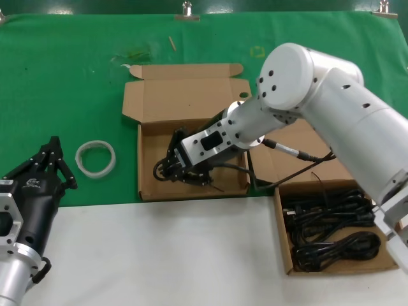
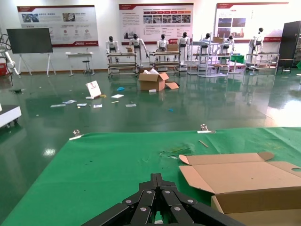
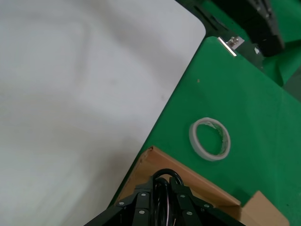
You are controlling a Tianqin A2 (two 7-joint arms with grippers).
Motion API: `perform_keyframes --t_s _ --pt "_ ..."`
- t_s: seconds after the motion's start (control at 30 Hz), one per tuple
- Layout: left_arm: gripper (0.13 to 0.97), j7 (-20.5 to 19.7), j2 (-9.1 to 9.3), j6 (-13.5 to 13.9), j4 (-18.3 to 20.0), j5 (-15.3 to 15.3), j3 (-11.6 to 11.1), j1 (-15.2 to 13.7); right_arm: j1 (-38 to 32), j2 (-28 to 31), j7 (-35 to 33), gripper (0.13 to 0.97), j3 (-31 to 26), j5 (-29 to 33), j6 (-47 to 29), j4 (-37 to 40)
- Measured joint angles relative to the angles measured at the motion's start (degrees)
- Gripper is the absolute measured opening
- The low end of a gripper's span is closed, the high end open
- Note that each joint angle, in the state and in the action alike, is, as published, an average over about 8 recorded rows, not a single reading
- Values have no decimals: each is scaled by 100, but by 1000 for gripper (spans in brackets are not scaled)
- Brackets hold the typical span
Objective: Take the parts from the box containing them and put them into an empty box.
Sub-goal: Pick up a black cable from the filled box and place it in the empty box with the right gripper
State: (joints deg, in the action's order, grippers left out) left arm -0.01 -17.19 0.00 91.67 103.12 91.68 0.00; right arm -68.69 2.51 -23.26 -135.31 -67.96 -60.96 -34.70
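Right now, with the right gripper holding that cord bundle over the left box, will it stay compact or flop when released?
Probably flop: the cord bundle in the right gripper is thin, loosely coiled cable, with a strand trailing out. It looks light, so it should settle flat in the box. Loops may snag on the fingers.

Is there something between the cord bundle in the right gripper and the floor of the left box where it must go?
Nothing visible blocks it. The right gripper holds a cord bundle already inside the left box, lid open; that box's floor looks bare.
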Motion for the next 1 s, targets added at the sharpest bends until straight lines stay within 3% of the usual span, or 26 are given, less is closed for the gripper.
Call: perform_keyframes --t_s 0.5,1.0 --pt "140 0 0 0 0 0 0 0 -10 -234 -477 193 -237 -215 371 730" --pt "140 0 0 0 0 0 0 0 -256 -250 -837 193 -1828 -1898 1337 1289"
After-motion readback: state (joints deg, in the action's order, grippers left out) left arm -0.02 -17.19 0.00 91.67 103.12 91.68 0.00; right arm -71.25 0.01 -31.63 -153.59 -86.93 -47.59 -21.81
